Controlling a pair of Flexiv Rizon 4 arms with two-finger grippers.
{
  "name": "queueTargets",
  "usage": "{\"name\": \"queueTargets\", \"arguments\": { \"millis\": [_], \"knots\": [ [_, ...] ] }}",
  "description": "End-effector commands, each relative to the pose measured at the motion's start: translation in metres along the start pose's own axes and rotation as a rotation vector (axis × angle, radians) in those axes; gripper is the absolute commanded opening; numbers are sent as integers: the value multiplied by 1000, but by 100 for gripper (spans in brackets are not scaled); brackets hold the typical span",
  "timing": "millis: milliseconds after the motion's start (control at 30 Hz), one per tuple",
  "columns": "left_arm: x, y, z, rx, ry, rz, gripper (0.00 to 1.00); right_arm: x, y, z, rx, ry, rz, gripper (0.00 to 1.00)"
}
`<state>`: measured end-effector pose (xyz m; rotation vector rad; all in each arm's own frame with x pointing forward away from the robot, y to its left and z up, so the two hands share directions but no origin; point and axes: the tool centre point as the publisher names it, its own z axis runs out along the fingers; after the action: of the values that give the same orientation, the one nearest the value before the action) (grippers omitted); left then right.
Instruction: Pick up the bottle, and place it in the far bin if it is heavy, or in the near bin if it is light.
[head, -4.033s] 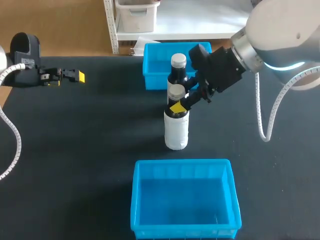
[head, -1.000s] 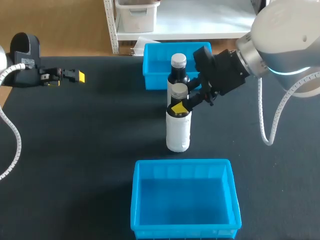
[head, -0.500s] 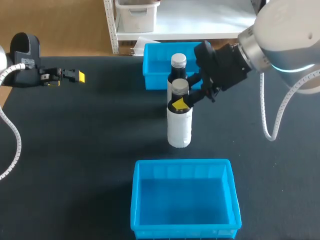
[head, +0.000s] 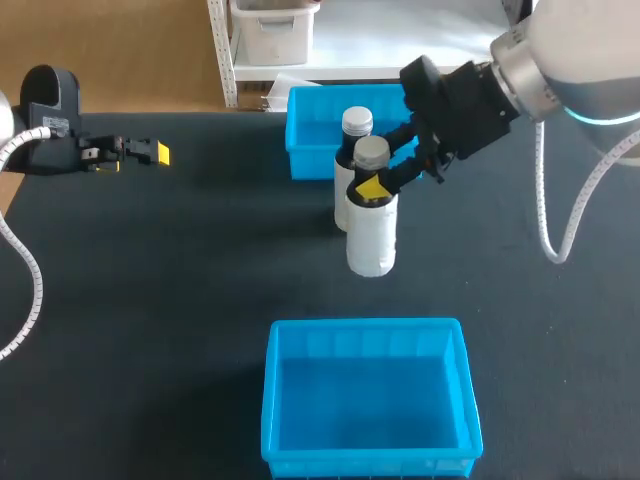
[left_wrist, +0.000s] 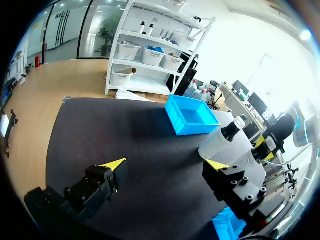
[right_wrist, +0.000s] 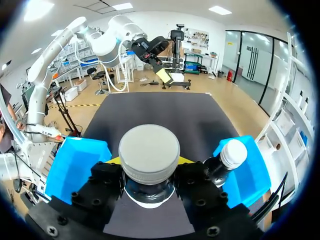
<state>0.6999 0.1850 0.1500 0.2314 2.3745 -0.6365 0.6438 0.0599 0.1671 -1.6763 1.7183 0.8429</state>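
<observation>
The right pincer (head: 378, 181) is clamping the white bottle (head: 370, 235) by the neck, just under its grey cap (right_wrist: 149, 146), with one finger pressing in from each side. The bottle is hanging upright over the bench (head: 150, 300), in the stretch between the two blue bins. Its base is clear of the bench.

The far bin (head: 310, 135) is sitting behind it and the near bin (head: 365, 328) in front of it, both of them open-topped.

Just behind the white bottle, a dark bottle (head: 352, 140) with a white cap is standing upright, right at the front wall of the far bin. In the right wrist view it is showing close beside the pincer.

Over on the other side, the left pincer (head: 150, 153) is hovering well apart from all this. Its fingers (left_wrist: 112, 165) are spreading wide open with nothing between them, pointing across the bench toward the bottles.
</observation>
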Motion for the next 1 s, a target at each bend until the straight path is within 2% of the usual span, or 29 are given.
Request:
{"name": "queueTargets", "arguments": {
  "millis": [33, 600, 800, 1000],
  "knots": [
    [0, 0, 0, 0, 0, 0, 100, -6, 3, -16, 3, 5, 9, 0],
    [0, 0, 0, 0, 0, 0, 100, -21, -6, -68, 40, 17, 45, 0],
    [0, 0, 0, 0, 0, 0, 100, -17, -19, -94, 62, 20, 52, 0],
    [0, 0, 0, 0, 0, 0, 100, -3, -37, -124, 99, 14, 51, 0]
  ]
}}
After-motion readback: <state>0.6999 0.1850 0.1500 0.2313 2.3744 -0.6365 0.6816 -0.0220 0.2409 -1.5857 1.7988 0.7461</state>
